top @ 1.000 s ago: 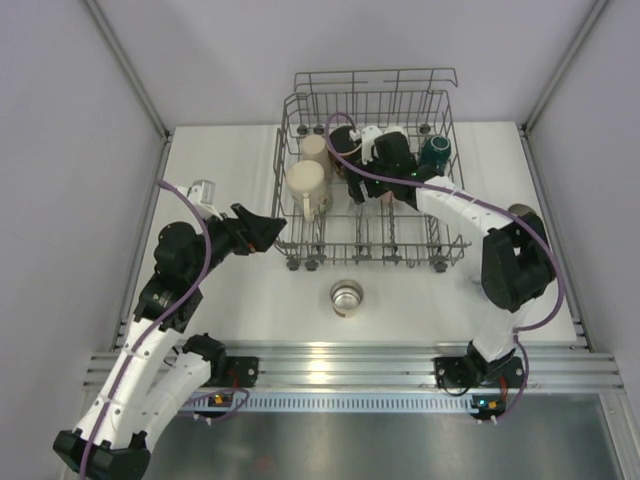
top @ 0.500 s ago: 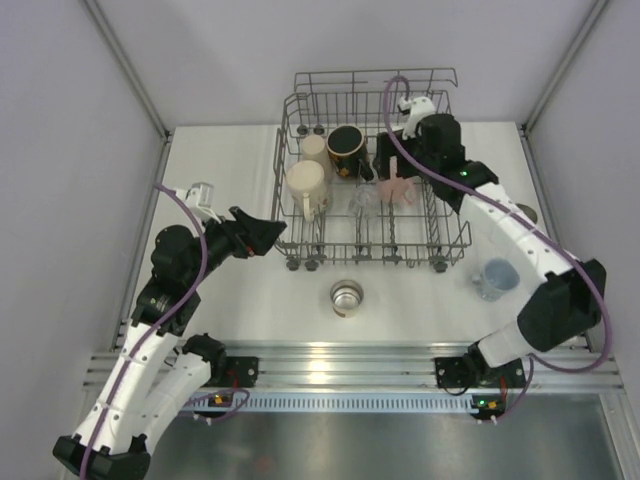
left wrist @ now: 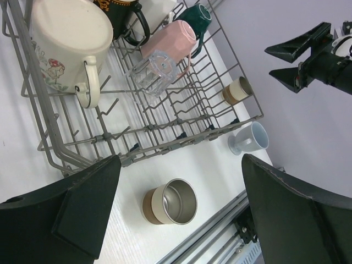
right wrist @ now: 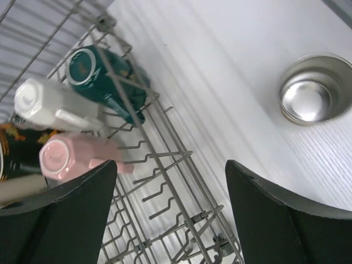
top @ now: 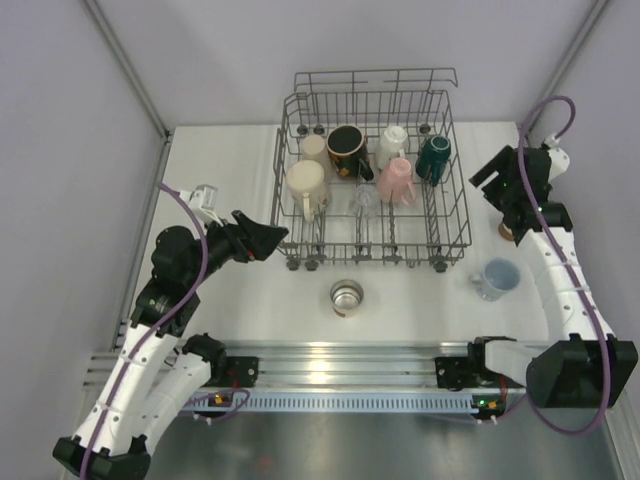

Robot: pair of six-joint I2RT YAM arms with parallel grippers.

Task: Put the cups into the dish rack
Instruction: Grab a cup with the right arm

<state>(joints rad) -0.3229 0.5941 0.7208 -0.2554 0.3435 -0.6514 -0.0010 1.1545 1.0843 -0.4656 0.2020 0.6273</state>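
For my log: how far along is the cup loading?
Seven cups sit in the dish rack, the pink cup among them. Nothing is held: left gripper and right gripper are open. Three wait on the table: banded steel cup in front, pale cup and tan cup at right.

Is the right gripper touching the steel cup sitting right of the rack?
Apart. The right wrist view shows bare table between the open right gripper and the steel cup. The left wrist view shows the gripper up in the air.
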